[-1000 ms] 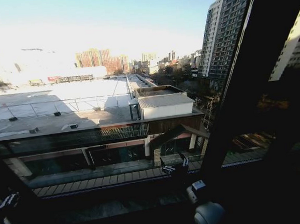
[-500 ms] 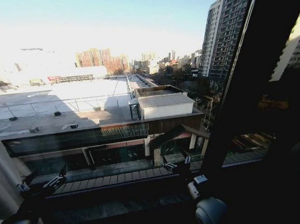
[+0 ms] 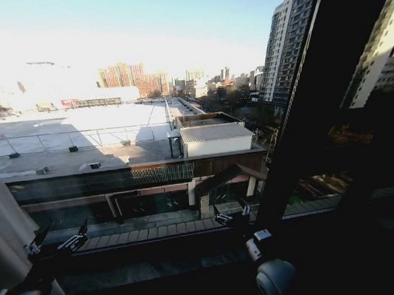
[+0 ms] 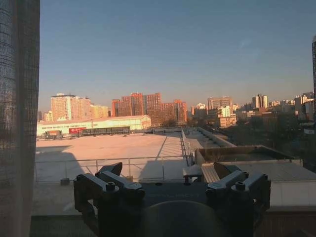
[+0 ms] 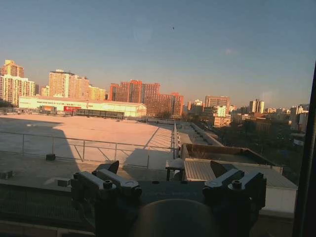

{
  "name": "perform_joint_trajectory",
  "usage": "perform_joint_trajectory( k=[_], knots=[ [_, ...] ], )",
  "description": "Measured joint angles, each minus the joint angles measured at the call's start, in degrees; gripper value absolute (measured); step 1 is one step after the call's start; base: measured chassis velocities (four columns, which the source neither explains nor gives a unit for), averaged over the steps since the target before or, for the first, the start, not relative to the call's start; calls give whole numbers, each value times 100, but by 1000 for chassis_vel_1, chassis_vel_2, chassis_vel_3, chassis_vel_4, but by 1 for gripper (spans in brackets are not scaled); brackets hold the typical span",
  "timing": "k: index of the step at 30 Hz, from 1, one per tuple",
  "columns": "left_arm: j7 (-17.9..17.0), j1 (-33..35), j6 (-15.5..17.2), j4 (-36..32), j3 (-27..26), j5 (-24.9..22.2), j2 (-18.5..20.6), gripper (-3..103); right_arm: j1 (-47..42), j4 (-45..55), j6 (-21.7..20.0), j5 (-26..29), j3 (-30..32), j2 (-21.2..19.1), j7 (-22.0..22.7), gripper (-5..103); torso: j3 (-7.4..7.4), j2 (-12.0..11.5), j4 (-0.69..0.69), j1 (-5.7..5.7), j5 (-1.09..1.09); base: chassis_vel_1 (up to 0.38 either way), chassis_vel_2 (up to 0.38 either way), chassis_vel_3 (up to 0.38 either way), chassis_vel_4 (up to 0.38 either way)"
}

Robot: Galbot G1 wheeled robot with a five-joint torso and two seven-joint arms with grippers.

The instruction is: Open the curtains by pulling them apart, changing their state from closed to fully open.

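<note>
Window clear; curtains (image 3: 2,231) bunched beside open left claw (image 3: 56,242).

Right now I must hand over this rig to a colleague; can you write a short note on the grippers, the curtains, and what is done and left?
Left gripper: open, empty, raised low at the head view's left, beside the curtain, not touching it.
Right gripper: open, empty, low near the window's middle, beside the dark frame bar.
Curtains: one sheer white panel hangs gathered at the far left edge; the glass ahead is uncovered.
Done: the view is mostly clear.
Left: probably push the left panel fully aside; the right side cannot be judged.
</note>
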Motion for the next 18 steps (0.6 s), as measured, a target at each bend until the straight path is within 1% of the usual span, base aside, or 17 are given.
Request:
perform_joint_trajectory(
  k=[6,10,18],
  knots=[
    [103,11,-22,-6,15,15,-29,100,-10,6,3,1,0,9,2,100,0,0,0,0,0,-228,-329,226,332],
    [121,17,-33,-8,18,17,-40,100,-21,25,5,1,5,2,2,100,0,0,0,0,0,-286,-356,277,349],
    [129,24,-49,-3,15,19,-44,100,-57,72,6,0,11,-8,5,100,0,0,0,1,0,-324,-400,308,413]
  ],
)
